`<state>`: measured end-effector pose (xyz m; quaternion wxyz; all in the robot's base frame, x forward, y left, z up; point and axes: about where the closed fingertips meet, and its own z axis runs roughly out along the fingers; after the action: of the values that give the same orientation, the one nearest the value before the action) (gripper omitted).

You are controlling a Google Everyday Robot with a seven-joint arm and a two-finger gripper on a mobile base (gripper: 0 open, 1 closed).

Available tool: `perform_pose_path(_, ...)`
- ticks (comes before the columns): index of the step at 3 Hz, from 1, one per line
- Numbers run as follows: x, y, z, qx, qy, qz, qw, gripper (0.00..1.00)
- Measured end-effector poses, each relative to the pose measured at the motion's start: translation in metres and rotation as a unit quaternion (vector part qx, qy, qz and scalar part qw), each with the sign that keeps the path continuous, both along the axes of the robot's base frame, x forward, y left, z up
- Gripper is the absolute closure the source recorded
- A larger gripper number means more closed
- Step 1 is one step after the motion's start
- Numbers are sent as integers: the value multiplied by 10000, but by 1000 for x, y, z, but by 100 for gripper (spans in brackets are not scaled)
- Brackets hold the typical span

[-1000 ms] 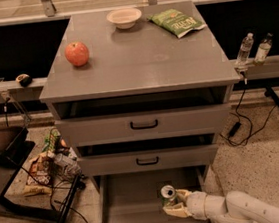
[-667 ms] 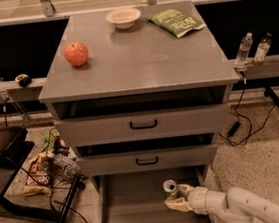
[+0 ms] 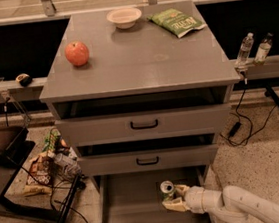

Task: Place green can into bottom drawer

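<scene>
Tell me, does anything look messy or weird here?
Yes: a heap of wrappers and black cables litters the floor left of the grey metal cabinet. Nothing else stands out; the gripper holds the small green metal can upright in the open grey bottom drawer.

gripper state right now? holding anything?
Gripper: closed on the small green metal drink can, upright, at the right side of the open grey bottom drawer.
</scene>
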<state>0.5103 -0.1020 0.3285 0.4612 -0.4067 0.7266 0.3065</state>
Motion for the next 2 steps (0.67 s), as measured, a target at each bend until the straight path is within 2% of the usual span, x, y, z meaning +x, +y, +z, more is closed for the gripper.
perform_pose_path(1, 5, 14, -34, -17, -18, 530, 9986, 100)
perform_pose_path(2, 6, 31, -74, 293, -188, 1112, 9932, 100)
